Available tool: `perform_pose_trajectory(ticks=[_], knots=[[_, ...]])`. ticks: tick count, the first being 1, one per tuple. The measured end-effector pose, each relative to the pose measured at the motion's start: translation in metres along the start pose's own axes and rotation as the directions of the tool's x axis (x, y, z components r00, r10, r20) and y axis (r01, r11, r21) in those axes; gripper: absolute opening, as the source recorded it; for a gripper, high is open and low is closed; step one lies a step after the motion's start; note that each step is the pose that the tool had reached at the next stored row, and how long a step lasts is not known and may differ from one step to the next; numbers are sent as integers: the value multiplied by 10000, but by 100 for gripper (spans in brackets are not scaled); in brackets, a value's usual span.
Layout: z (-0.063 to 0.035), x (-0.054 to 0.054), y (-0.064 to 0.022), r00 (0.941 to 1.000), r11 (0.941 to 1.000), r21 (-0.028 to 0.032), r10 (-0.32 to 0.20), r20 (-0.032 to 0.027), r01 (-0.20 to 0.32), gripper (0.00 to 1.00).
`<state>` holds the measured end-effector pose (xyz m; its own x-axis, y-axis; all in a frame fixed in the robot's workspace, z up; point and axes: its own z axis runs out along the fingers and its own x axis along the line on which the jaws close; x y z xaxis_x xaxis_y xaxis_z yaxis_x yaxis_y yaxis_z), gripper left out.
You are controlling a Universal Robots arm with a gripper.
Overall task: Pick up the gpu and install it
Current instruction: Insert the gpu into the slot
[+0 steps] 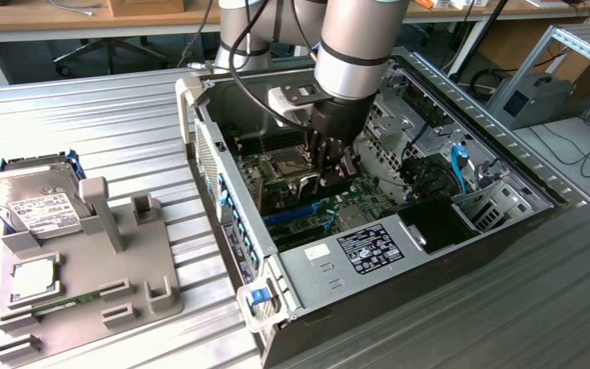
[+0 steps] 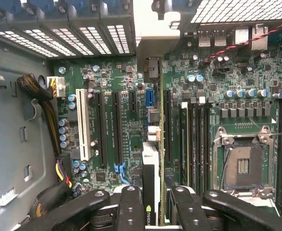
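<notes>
- Ribbed metal table (image 1: 120, 138) carries everything; I look down on it from one side.
- Nearest me, on the exterior view's left, a gray holder tray (image 1: 157, 296) keeps a square processor chip (image 1: 34, 280) and a narrow green memory stick (image 1: 64, 301). Several of its slots stand empty.
- At the tray's far end sits a silver hard drive (image 1: 34, 204) in a blue frame.
- Beside the tray, the computer case (image 1: 316, 265) lies open. Its motherboard (image 2: 107, 72) is exposed and the processor socket (image 2: 242, 166) is empty.
- Inside the case, my pincer (image 2: 153, 192) is clamped narrowly on the gpu (image 2: 150, 163), held on edge over the expansion slots (image 2: 102, 125).
- Pick-up looks done. I judge the card is not yet pressed home, though I cannot tell for sure.
- Beyond the case are wooden desks (image 1: 70, 19) and cables.
</notes>
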<state>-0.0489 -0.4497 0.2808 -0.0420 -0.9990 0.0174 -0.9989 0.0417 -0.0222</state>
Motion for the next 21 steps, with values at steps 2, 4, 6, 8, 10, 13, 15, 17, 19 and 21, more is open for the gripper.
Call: perform_pose_trajectory(ticks=[2,4,6,8,10,13,15,17,19,21], knots=[[1,0,0,10000,10000,0,-1,0,1,27],[2,1,4,10000,10000,1,0,3,0,27],[2,4,11,10000,10000,1,0,2,0,27],[1,7,19,10000,10000,1,0,2,0,27],[1,12,27,10000,10000,1,0,2,0,27],[1,18,43,10000,10000,1,1,1,-1,27],[1,21,51,10000,10000,1,0,2,0,27],[1,23,64,10000,10000,1,0,2,0,27],[1,26,76,10000,10000,1,0,2,0,27],[9,27,95,10000,10000,7,0,3,0,27]])
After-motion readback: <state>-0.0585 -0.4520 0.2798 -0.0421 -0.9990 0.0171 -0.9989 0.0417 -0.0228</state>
